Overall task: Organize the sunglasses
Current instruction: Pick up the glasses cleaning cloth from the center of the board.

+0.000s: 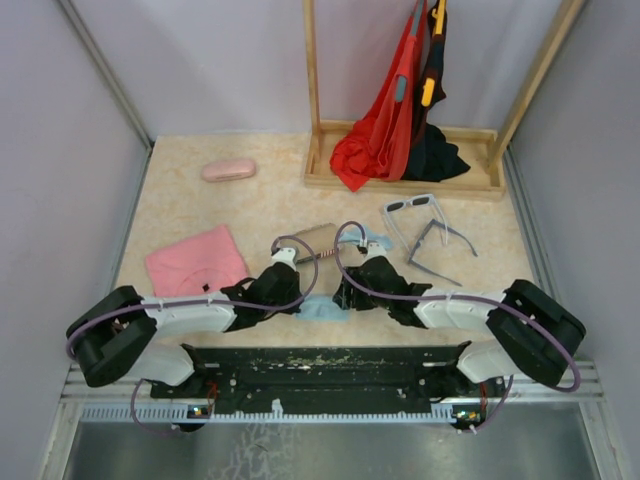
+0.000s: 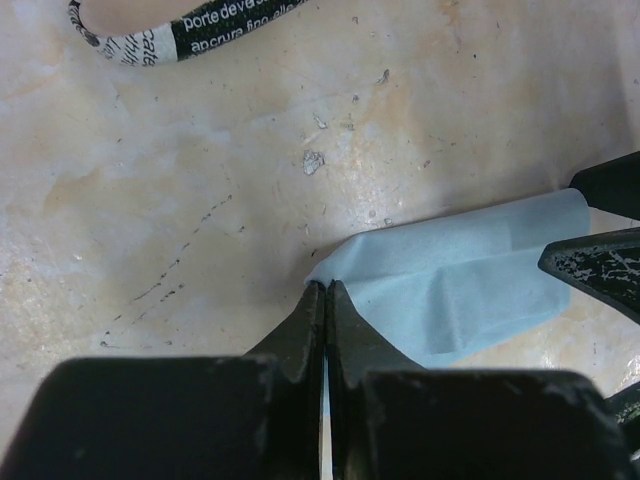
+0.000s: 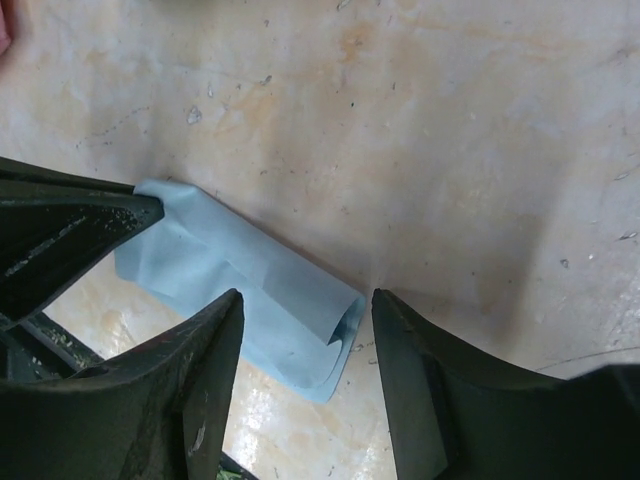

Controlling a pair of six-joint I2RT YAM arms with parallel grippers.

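Left claw (image 2: 325, 292) is pinched closed on a corner of the blue cloth (image 2: 450, 285). Right claw (image 3: 307, 300) stands open over its other end. White sunglasses (image 1: 411, 205) and grey sunglasses (image 1: 440, 248) lie near the counter's (image 1: 200, 215) right edge.

A curved black-and-white band (image 2: 190, 25) lying on the surface (image 2: 200, 200) is showing small white print; only "porte" and roughly "fino alle" are coming through legibly.
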